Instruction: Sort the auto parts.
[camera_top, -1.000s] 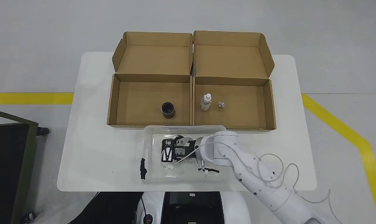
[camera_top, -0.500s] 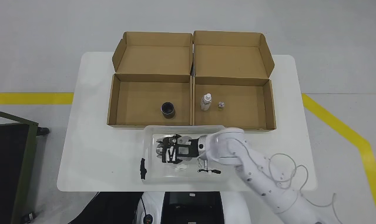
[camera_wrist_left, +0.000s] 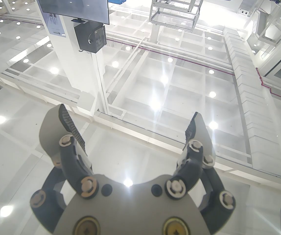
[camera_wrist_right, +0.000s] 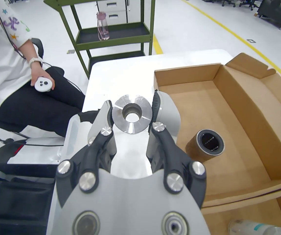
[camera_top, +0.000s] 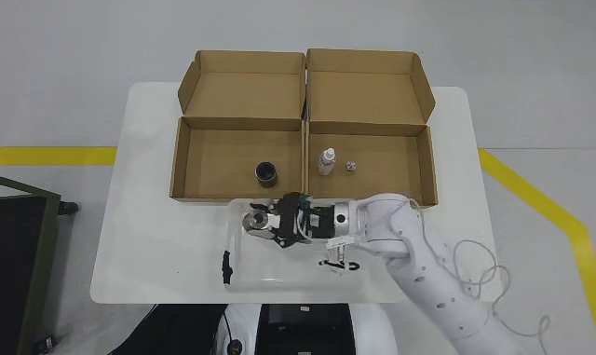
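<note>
Ring point(camera_wrist_right: 140, 123), pinched in the right gripper point(camera_wrist_right: 132, 105), hangs over the tray's point(camera_top: 233, 262) far left corner, just short of the left box's point(camera_top: 200, 195) near wall; that box holds one sleeve point(camera_top: 267, 173) with bare cardboard around it. Left gripper point(camera_wrist_left: 129, 117) spread, facing a ceiling point(camera_wrist_left: 155, 74). White table point(camera_top: 149, 169), grey floor point(camera_top: 93, 38), yellow line point(camera_top: 56, 156).

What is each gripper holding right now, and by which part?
The right gripper holds a metal ring by its outer rim, pinched on opposite sides. The left gripper is open and empty.
</note>
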Tool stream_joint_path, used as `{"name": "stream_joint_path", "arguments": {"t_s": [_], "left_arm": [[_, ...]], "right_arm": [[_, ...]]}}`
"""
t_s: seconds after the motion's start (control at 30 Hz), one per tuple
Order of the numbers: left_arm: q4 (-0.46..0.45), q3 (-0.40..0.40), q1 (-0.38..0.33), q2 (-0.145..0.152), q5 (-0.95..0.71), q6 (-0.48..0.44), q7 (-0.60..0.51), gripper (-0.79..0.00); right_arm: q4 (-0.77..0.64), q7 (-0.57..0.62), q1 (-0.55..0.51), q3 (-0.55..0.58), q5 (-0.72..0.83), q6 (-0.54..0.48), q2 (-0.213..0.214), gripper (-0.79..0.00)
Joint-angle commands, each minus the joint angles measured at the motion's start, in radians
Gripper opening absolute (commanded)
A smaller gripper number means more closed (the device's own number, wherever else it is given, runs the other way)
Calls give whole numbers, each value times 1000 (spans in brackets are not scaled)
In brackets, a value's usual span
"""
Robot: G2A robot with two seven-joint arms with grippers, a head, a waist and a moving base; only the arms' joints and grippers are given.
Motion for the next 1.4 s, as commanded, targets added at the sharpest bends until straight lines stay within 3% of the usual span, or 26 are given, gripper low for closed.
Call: {"name": "stream_joint_path", "arguments": {"t_s": [0.0,0.33,1.07,1.37], "left_arm": [[0,0,0,0,0,0,0,0],[0,0,0,0,0,0,0,0],[0,0,0,0,0,0,0,0],[0,0,0,0,0,0,0,0]], "right_arm": [[-3,-9,0,17,16,2,3,-785],[-61,-114,-36,103,82,-1,17,-785],[-206,-297,-83,320,15,20,49,-785],[-229,-437,-88,378,-44,29,54,-785]]}}
